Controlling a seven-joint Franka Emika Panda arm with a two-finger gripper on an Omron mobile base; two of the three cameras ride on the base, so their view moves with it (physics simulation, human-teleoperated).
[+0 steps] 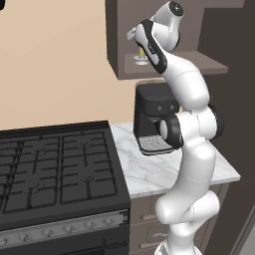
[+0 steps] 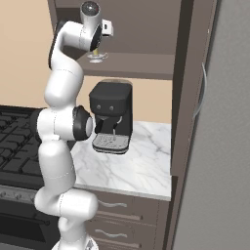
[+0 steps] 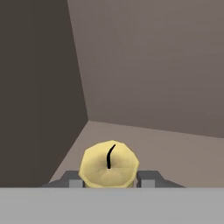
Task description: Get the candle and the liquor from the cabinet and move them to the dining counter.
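The pale-yellow candle (image 3: 109, 168) with its black wick stands between my two fingertips (image 3: 72, 180), which press on it from both sides. My gripper (image 3: 109, 180) is shut on it, deep in the left corner of the dark brown cabinet (image 3: 153, 65). In the base views the candle (image 1: 141, 52) (image 2: 97, 52) and its clear dish holder (image 1: 141, 61) (image 2: 97, 58) sit on the cabinet shelf (image 1: 199, 64) (image 2: 141, 66) just below my hand. The liquor and the dining counter are out of view.
A black coffee machine (image 1: 154, 114) (image 2: 112, 114) stands on the small marble counter (image 1: 149, 174) (image 2: 141, 163) right under the cabinet. A black gas stove (image 1: 55, 164) lies to the left. The open cabinet door (image 2: 188, 97) stands edge-on at the right.
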